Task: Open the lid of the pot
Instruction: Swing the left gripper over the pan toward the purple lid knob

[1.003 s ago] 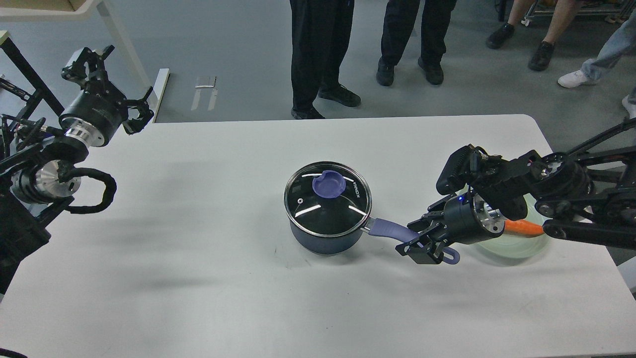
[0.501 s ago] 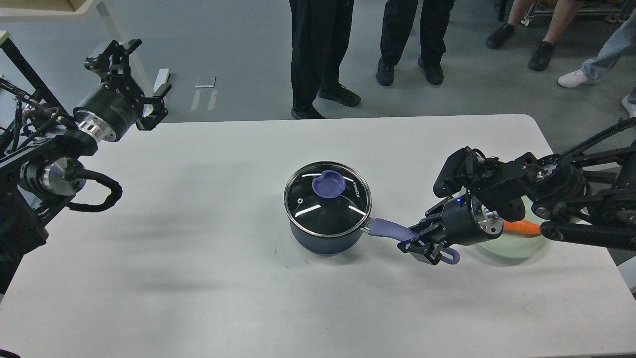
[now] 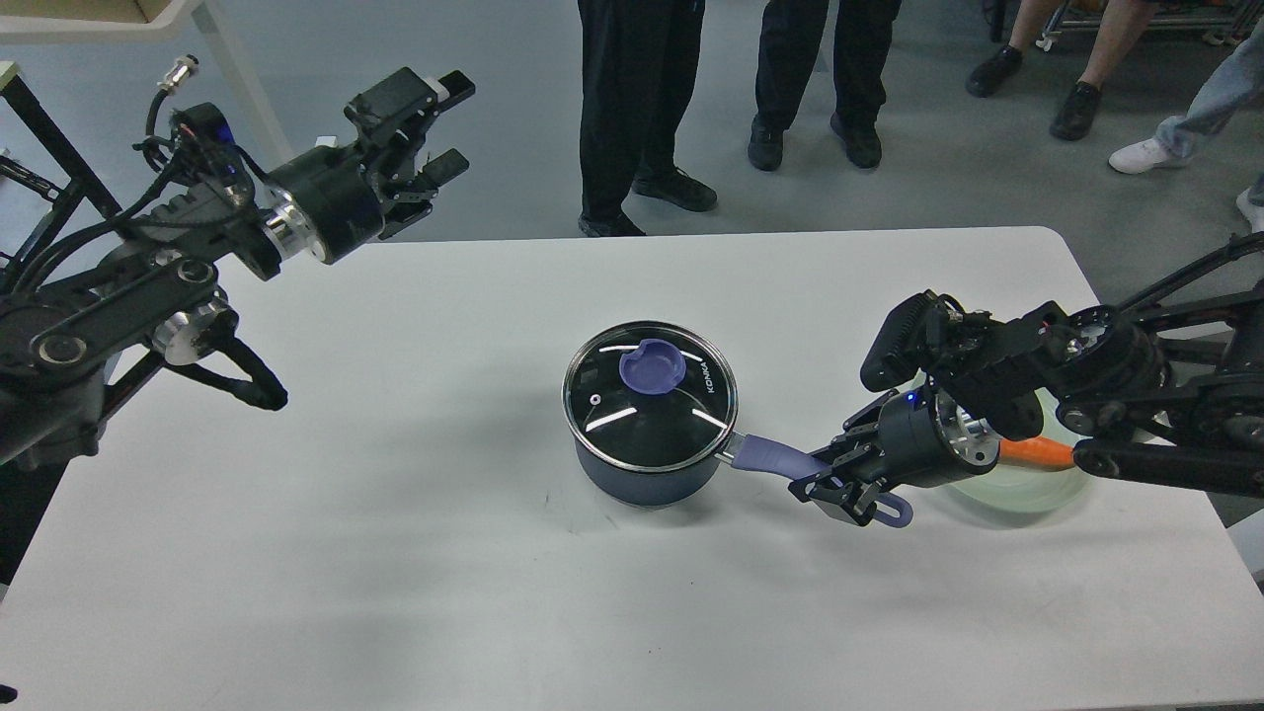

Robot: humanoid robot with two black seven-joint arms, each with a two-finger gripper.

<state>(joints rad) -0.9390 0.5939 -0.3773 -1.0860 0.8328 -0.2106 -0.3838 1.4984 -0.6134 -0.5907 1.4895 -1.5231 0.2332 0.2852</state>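
A dark blue pot [image 3: 647,474] stands in the middle of the white table [image 3: 395,553]. Its glass lid [image 3: 650,392] sits closed on it, with a purple knob [image 3: 652,365] on top. The pot's purple handle [image 3: 775,457] points right. My right gripper [image 3: 834,479] is shut on the far end of that handle. My left gripper [image 3: 439,123] is open and empty, raised above the table's far left edge, well away from the lid.
A pale green plate [image 3: 1027,484] with an orange carrot [image 3: 1037,452] lies at the right, under my right arm. Several people's legs [image 3: 632,109] stand beyond the far table edge. A light table leg [image 3: 247,89] stands at the far left.
My left arm has swung right and forward, bringing its gripper from the far left towards the table's far edge. My right gripper closed slightly on the handle and stays there. The pot has not moved.
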